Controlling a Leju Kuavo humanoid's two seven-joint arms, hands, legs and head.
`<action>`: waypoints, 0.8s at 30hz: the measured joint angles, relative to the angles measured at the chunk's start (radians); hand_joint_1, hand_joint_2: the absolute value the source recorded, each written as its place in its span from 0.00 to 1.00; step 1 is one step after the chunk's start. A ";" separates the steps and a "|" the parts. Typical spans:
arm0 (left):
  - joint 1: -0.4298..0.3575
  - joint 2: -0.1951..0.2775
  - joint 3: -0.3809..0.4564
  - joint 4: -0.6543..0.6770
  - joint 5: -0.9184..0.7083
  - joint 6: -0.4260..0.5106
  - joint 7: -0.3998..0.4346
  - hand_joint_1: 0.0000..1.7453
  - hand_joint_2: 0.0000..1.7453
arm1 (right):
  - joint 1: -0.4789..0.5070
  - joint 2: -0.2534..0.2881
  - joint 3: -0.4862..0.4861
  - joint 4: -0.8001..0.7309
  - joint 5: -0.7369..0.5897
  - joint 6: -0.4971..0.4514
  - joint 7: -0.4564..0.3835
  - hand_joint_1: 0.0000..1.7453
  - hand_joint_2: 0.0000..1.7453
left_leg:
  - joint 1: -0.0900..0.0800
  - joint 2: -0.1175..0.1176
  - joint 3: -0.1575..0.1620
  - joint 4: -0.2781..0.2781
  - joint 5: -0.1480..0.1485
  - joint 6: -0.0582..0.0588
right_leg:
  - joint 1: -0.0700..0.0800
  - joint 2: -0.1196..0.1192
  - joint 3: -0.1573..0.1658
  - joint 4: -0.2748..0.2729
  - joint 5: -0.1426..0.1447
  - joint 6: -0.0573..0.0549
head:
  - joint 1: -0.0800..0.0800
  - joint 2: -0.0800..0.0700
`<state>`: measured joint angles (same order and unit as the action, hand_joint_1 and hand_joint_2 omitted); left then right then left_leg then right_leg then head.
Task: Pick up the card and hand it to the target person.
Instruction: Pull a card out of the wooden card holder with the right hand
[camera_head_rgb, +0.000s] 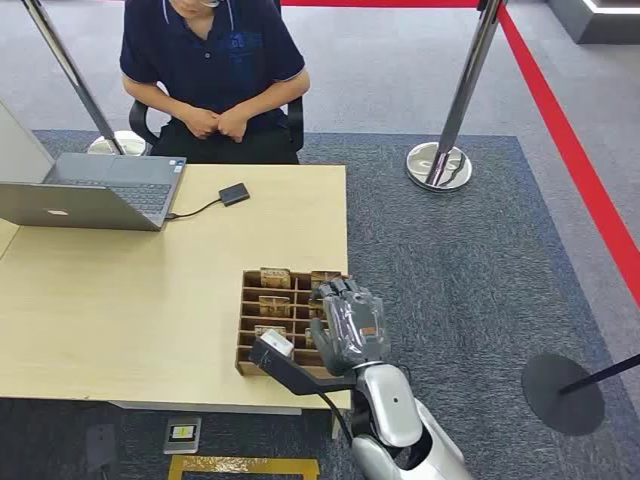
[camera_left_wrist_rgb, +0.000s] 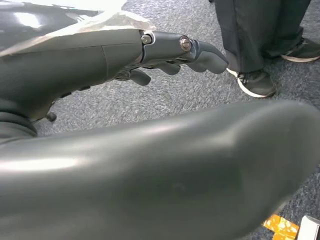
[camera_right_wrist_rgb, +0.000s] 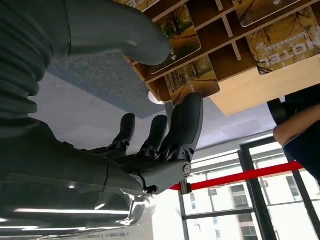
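A wooden card rack (camera_head_rgb: 251, 292) sits at the table's near right corner, with several yellow-brown hotel cards (camera_head_rgb: 275, 277) in its slots. My right hand (camera_head_rgb: 349, 325) hovers over the rack's right side. In the right wrist view its thumb (camera_right_wrist_rgb: 151, 40) lies close beside one card (camera_right_wrist_rgb: 183, 37), and its fingers (camera_right_wrist_rgb: 186, 120) reach just past another card (camera_right_wrist_rgb: 192, 79); nothing is gripped between them. The seated person (camera_head_rgb: 215, 60) faces me across the table with hands clasped. My left hand (camera_left_wrist_rgb: 162, 52) hangs over the carpet with fingers extended and empty.
A grey laptop (camera_head_rgb: 98, 190) stands at the far left, cabled to a small black device (camera_head_rgb: 234, 194). A stanchion base (camera_head_rgb: 439, 165) with a red belt stands on the carpet to the right. A standing person's shoes (camera_left_wrist_rgb: 256, 82) are near my left hand.
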<state>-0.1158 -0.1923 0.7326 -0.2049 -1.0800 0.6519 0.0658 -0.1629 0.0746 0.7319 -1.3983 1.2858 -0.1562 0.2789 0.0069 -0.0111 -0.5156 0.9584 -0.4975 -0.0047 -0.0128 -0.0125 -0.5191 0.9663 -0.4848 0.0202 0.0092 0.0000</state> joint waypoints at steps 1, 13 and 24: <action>0.000 0.000 0.000 0.000 0.000 0.000 0.000 0.00 0.00 | 0.001 0.000 0.000 0.001 0.002 0.001 0.002 0.48 1.00 | 0.000 0.000 0.000 0.000 0.000 0.000 | 0.000 0.000 0.000 0.000 0.000 0.000 | 0.000 0.000; -0.003 0.000 0.000 0.000 -0.003 -0.002 0.003 0.00 0.00 | 0.038 -0.010 -0.001 0.003 0.032 0.016 0.031 0.45 1.00 | 0.000 0.000 0.000 0.000 0.000 0.000 | 0.000 0.000 0.000 0.000 0.000 0.000 | 0.000 0.000; -0.006 -0.002 0.000 0.000 0.000 -0.004 -0.005 0.00 0.00 | 0.063 -0.014 -0.004 0.026 0.064 0.025 0.036 0.45 1.00 | 0.000 0.000 0.000 0.000 0.000 0.000 | 0.000 0.000 0.000 0.000 0.000 0.000 | 0.000 0.000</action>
<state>-0.1214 -0.1941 0.7328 -0.2049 -1.0796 0.6483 0.0608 -0.1001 0.0610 0.7282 -1.3726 1.3501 -0.1316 0.3150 0.0069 -0.0111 -0.5157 0.9584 -0.4976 -0.0047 -0.0128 -0.0125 -0.5193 0.9662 -0.4848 0.0202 0.0091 0.0000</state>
